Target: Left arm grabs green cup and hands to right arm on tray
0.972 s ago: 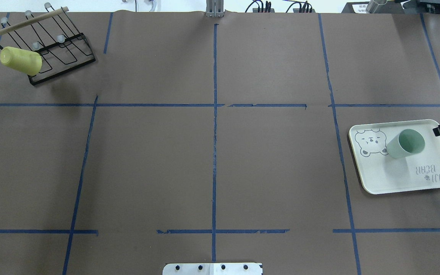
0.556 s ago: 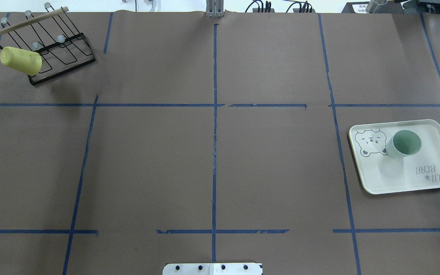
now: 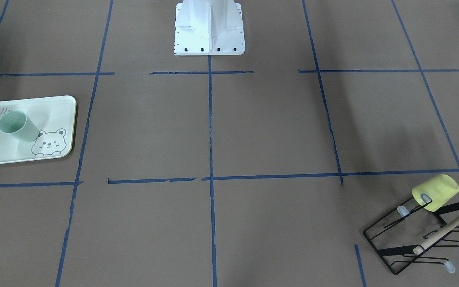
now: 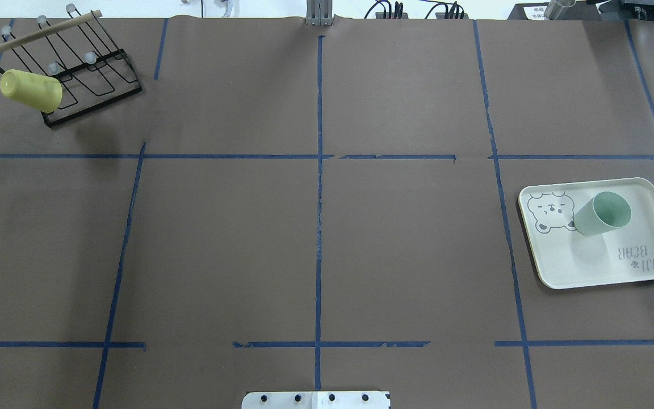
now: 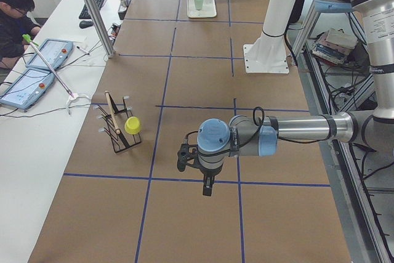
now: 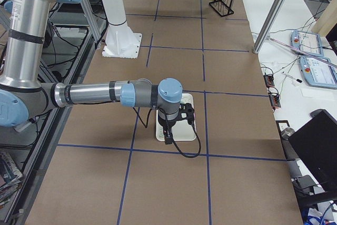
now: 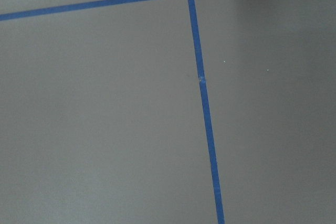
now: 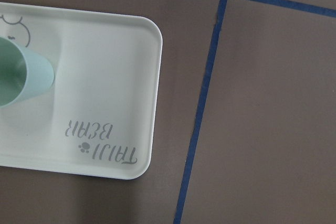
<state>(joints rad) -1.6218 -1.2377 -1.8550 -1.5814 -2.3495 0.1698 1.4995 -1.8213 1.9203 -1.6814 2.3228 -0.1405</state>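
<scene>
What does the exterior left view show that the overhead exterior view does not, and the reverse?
Only exterior left: the left arm reaching out over the table, and a seated operator at a side desk. Only overhead: the bear drawing and TAIJI BEAR lettering on the tray, clear enough to read. Both: the green cup standing on the tray, and the yellow cup hung on the black wire rack.

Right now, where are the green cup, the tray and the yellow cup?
green cup (image 4: 586, 221): overhead exterior view, side wall.
tray (image 4: 652, 222): overhead exterior view, bare floor.
yellow cup (image 4: 33, 91): overhead exterior view, side wall.
</scene>
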